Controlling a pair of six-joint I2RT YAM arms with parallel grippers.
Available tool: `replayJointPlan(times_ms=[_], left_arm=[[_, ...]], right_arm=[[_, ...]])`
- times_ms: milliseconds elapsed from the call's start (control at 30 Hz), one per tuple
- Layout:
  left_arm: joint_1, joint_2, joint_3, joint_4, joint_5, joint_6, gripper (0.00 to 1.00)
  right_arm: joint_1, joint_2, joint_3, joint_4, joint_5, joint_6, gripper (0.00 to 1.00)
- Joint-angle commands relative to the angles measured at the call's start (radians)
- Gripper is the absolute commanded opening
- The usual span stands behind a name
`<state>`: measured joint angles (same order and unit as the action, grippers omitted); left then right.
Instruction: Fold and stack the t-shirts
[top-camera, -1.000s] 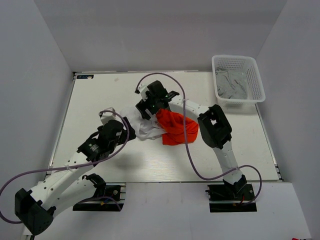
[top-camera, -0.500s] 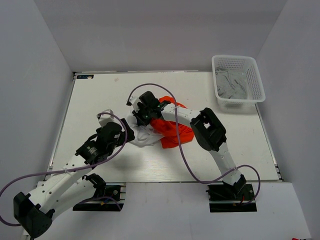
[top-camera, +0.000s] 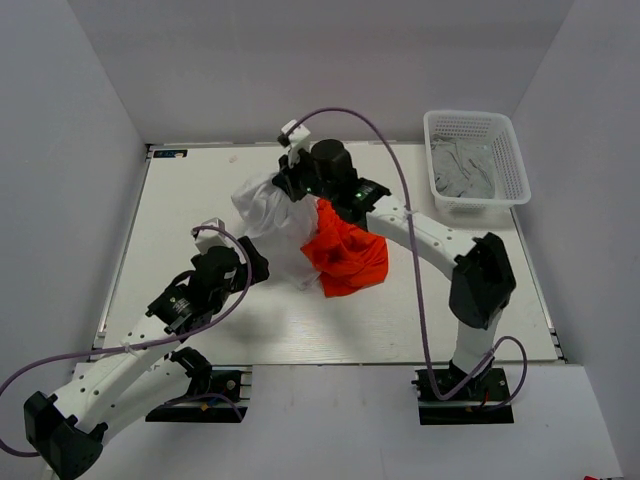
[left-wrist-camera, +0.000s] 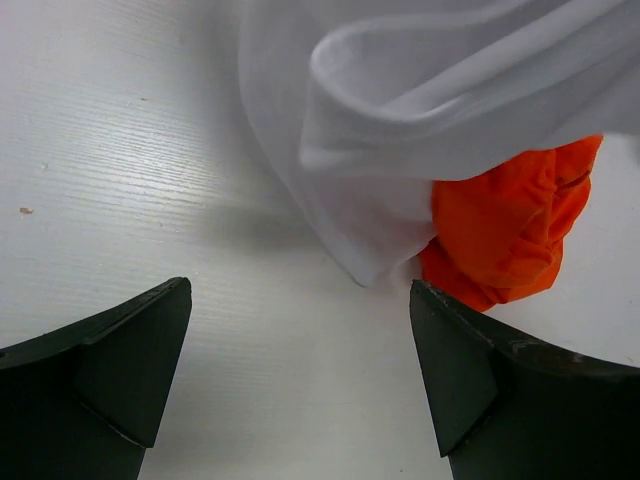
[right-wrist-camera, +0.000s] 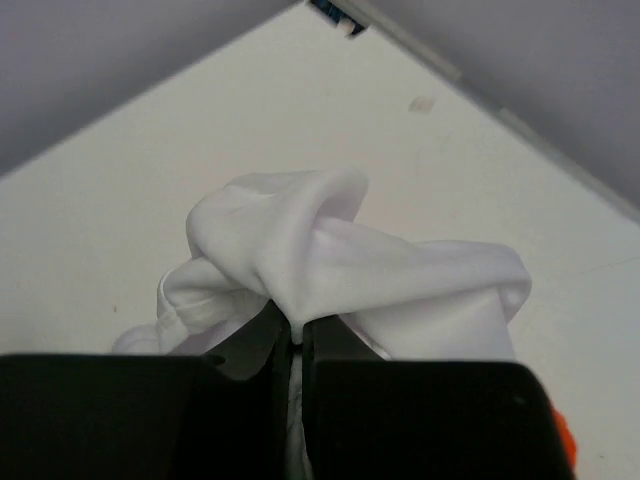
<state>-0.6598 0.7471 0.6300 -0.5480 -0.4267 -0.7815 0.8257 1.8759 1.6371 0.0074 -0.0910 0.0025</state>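
Where right gripper pinches, white t-shirt puckered, orange-red t-shirt crumpled

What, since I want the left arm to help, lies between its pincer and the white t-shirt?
Nothing visible: only bare table separates the open left pincer from the white t-shirt's hanging edge. The orange t-shirt lies beside that edge. The right pincer is shut on the white cloth.
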Motion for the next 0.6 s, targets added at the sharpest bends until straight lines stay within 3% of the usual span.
replayJointPlan(times_ms=[0, 233, 567], left_arm=[[0.005, -0.011, -0.001, 0.039, 0.013, 0.025, 1.00], [0.005, 0.009, -0.001, 0.072, 0.032, 0.034, 1.00], [0.005, 0.067, 0.017, 0.117, 0.042, 0.063, 1.00]], right_arm=[[-0.017, -0.099, -0.029, 0.124, 0.154, 0.044, 0.00], [-0.065, -0.215, -0.008, 0.155, 0.365, 0.013, 0.00], [-0.263, -0.155, 0.345, 0.054, 0.514, -0.088, 0.00]])
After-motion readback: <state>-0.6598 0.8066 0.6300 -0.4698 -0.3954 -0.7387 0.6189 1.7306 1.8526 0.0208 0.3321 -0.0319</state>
